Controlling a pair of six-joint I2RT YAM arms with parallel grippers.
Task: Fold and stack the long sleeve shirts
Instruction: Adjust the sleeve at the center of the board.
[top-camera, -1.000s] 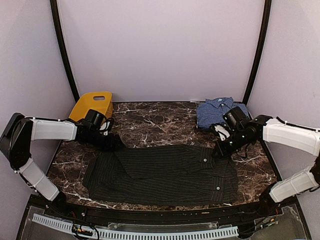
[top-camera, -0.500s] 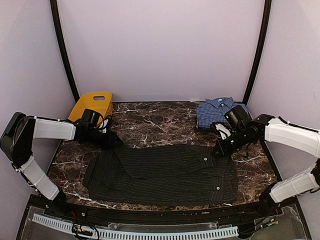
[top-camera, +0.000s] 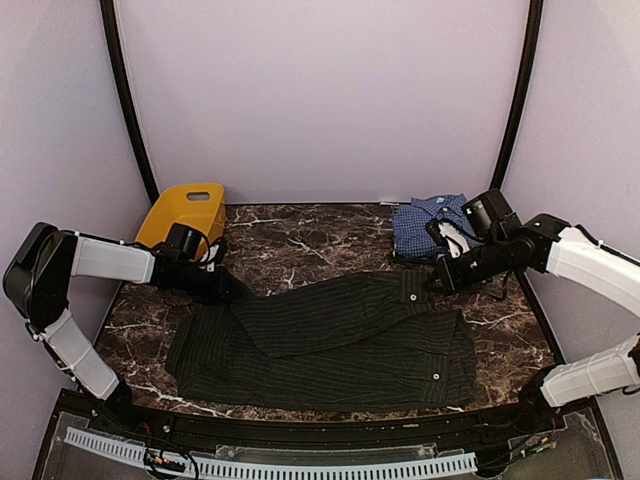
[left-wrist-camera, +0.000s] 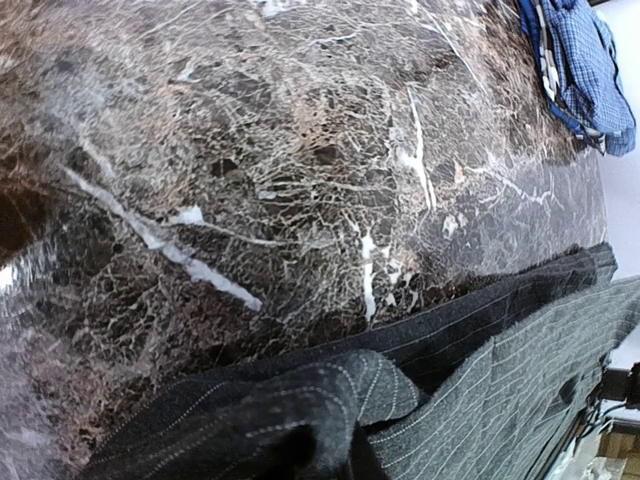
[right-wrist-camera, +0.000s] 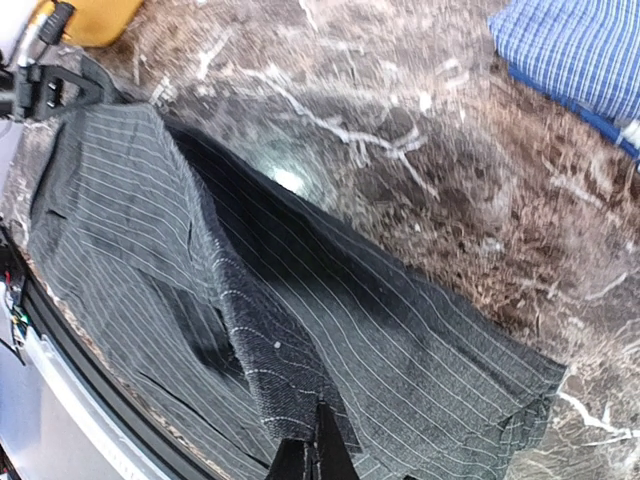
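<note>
Gripping black shirt (top-camera: 330, 345) by its far corners, left tool (top-camera: 228, 287) and right tool (top-camera: 436, 284) both clamped

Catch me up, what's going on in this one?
Both arms are working the black pinstriped shirt, spread over the near half of the table. The right arm has its jaws shut on the shirt's far right edge, holding it raised off the surface. The left arm grips the far left corner. The blue checked shirt sits folded in the far right corner, the yellow basket far left.
</note>
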